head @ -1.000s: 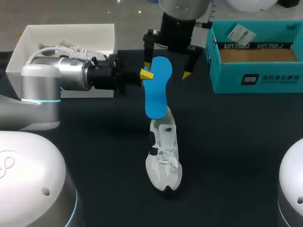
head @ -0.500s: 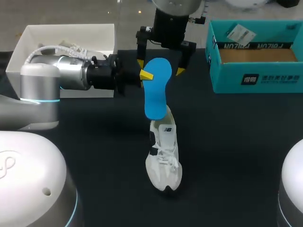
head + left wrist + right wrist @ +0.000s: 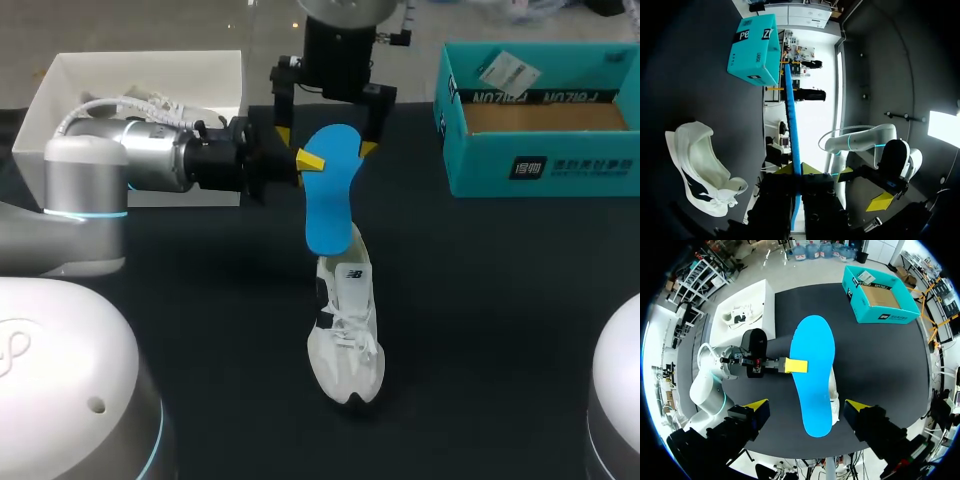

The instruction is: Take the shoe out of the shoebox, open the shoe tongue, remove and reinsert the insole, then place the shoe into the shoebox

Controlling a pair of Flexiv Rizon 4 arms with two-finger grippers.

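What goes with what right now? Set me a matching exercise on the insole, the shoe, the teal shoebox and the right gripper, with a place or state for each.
Things:
1. blue insole
2. white shoe
3. teal shoebox
4. right gripper

Places and states:
A. open, gripping nothing
B. at the table's far right, open-topped
C. clamped level in the left gripper
D. standing on the black table, outside any box

Pairs: 1-C, 2-D, 3-B, 4-A

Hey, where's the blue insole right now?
In the head view the blue insole is held level near mid-table, pinched at its edge by the left gripper, its near end overlapping the heel of the white shoe, which is well below it.
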